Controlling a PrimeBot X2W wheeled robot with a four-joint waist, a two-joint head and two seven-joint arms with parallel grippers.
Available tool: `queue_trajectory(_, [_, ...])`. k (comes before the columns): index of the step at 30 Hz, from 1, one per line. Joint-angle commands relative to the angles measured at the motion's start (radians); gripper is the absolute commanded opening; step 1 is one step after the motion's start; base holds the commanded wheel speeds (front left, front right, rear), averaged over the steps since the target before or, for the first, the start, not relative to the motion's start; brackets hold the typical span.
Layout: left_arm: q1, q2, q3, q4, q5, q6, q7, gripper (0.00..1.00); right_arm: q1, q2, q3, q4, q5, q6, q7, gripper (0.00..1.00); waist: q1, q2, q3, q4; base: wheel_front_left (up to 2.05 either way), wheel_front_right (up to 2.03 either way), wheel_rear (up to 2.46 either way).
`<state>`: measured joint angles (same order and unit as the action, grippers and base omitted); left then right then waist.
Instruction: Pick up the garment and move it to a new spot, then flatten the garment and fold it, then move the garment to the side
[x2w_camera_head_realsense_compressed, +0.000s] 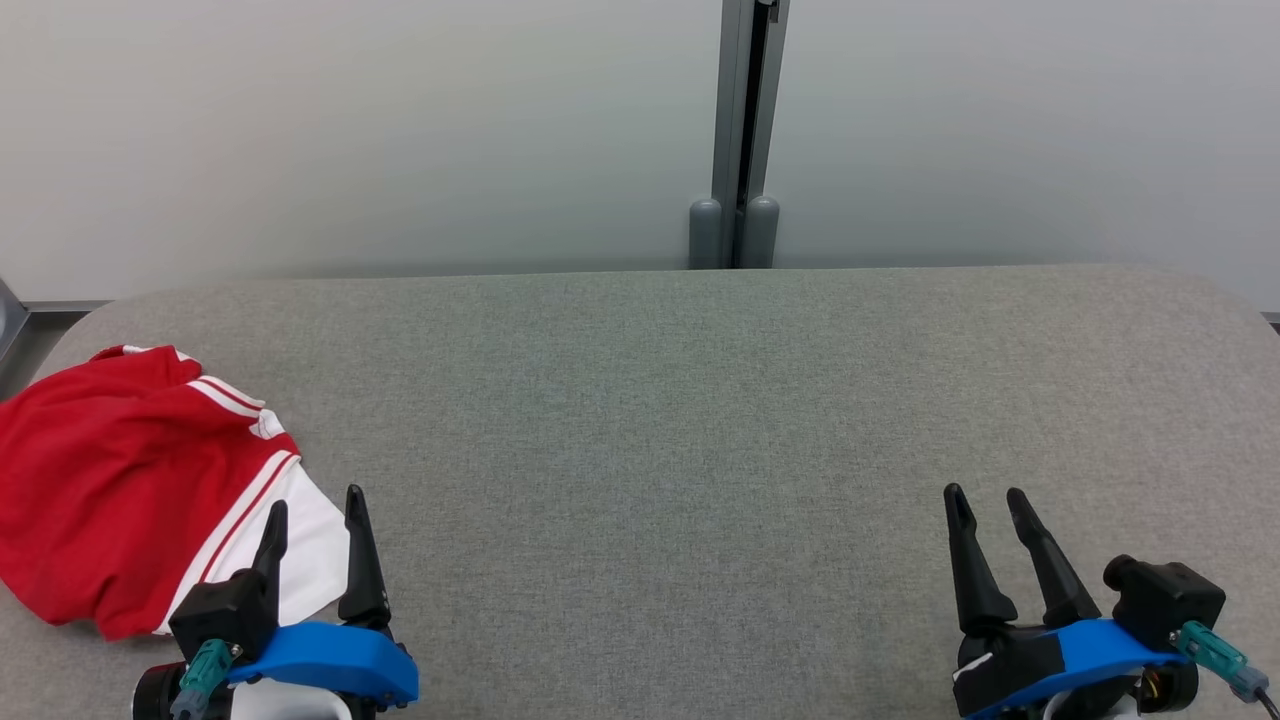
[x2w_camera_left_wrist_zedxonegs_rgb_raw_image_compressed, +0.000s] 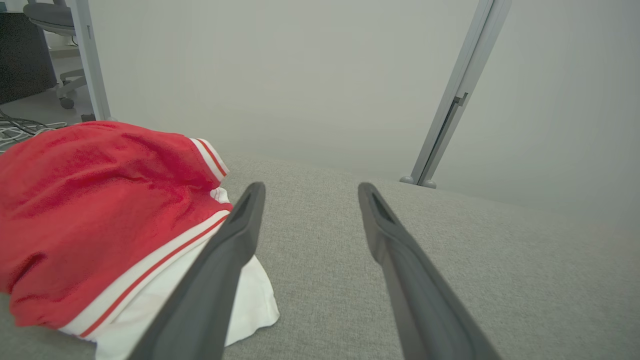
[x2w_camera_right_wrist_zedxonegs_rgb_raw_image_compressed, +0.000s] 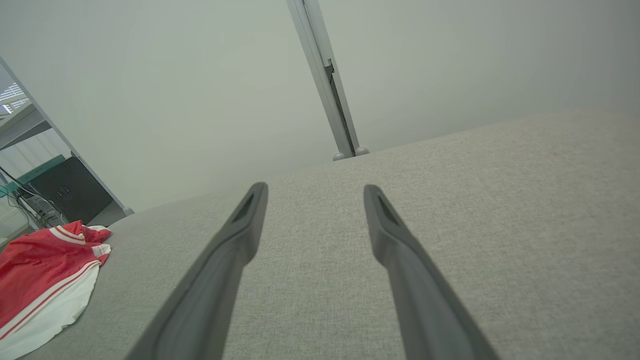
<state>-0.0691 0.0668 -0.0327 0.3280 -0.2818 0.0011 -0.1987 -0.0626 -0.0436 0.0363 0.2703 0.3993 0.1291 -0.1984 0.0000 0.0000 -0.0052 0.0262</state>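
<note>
A red garment (x2w_camera_head_realsense_compressed: 110, 480) with white stripes and a white panel lies crumpled at the left end of the grey table (x2w_camera_head_realsense_compressed: 640, 420). The left wrist view has the garment (x2w_camera_left_wrist_zedxonegs_rgb_raw_image_compressed: 95, 210) bunched at its left, and the right wrist view catches the garment (x2w_camera_right_wrist_zedxonegs_rgb_raw_image_compressed: 40, 275) far off at lower left. My left gripper (x2w_camera_head_realsense_compressed: 315, 505) stands open at the lower left, just beside the garment's white edge, nothing between its fingers. My right gripper (x2w_camera_head_realsense_compressed: 990, 498) is open at the lower right, over bare cloth, far from the garment.
A pale partition wall with a grey metal post (x2w_camera_head_realsense_compressed: 740, 130) runs behind the table's far edge. Off the table's left end, an office chair (x2w_camera_left_wrist_zedxonegs_rgb_raw_image_compressed: 52, 20) and floor cables (x2w_camera_left_wrist_zedxonegs_rgb_raw_image_compressed: 20, 130) show in the left wrist view.
</note>
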Motion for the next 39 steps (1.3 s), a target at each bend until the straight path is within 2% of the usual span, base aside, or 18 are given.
queue_trajectory(1, [-0.021, 0.007, -0.003, 0.001, 0.026, 0.011, -0.010, 1.00, -0.010, -0.009, 0.003, -0.002, -0.028, 0.002, -0.011, 1.00, 0.0000, 0.0000, 0.000, 0.001, 0.00, 0.00, 0.00])
queue_trajectory(31, [-0.035, 0.022, -0.029, 0.050, 0.236, 0.041, -0.067, 1.00, -0.014, -0.010, 0.003, 0.038, -0.271, 0.002, -0.067, 1.00, 0.0000, 0.0000, -0.002, 0.010, 0.00, 0.00, 0.00])
queue_trajectory(39, [-0.034, 0.020, -0.029, 0.058, 0.226, 0.041, -0.068, 1.00, -0.017, -0.010, 0.009, 0.052, -0.266, 0.002, -0.068, 1.00, 0.0000, 0.0000, -0.002, 0.010, 0.00, 0.00, 0.00])
